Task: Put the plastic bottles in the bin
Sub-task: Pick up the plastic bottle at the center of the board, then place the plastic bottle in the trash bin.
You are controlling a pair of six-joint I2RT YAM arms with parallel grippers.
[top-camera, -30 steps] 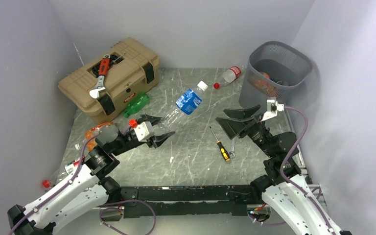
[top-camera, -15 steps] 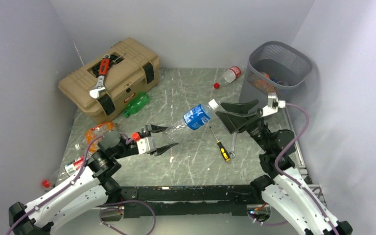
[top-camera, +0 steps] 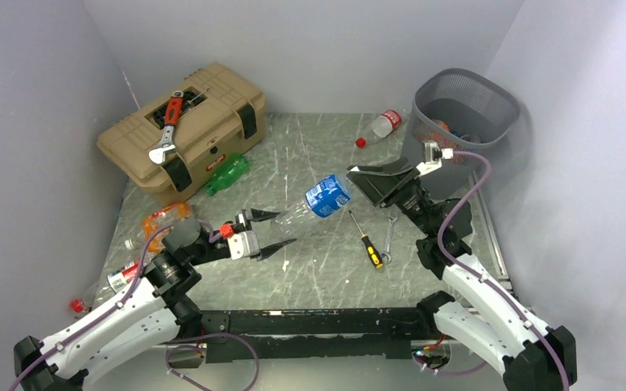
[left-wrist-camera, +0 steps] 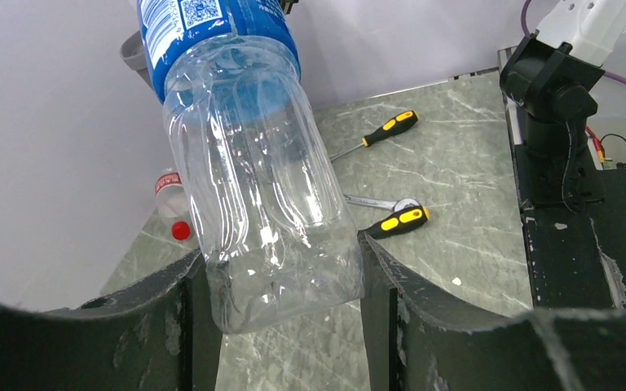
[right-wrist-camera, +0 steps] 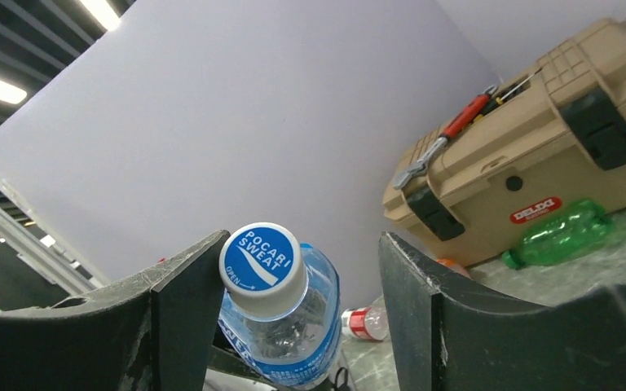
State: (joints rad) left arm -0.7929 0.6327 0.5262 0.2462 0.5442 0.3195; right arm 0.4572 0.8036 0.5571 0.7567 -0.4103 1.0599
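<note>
Left tool (left-wrist-camera: 282,252) clamps clear blue-labelled bottle (left-wrist-camera: 244,163) | right tool (right-wrist-camera: 303,238) open around its white cap (right-wrist-camera: 262,259)

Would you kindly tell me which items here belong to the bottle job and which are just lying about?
Job: blue-label bottle, green bottle, orange bottle, bottle by bin, bottle by left arm, bin.
Lying about: toolbox, wrench, screwdriver, spanner.

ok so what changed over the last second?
The left pincer, gripping the blue-label bottle by its base, pulled back and swung the cap to the right. The right pincer moved in around the cap and is narrowing, not yet clamped. The toolbox, bin, screwdriver and green bottle stayed put.
</note>
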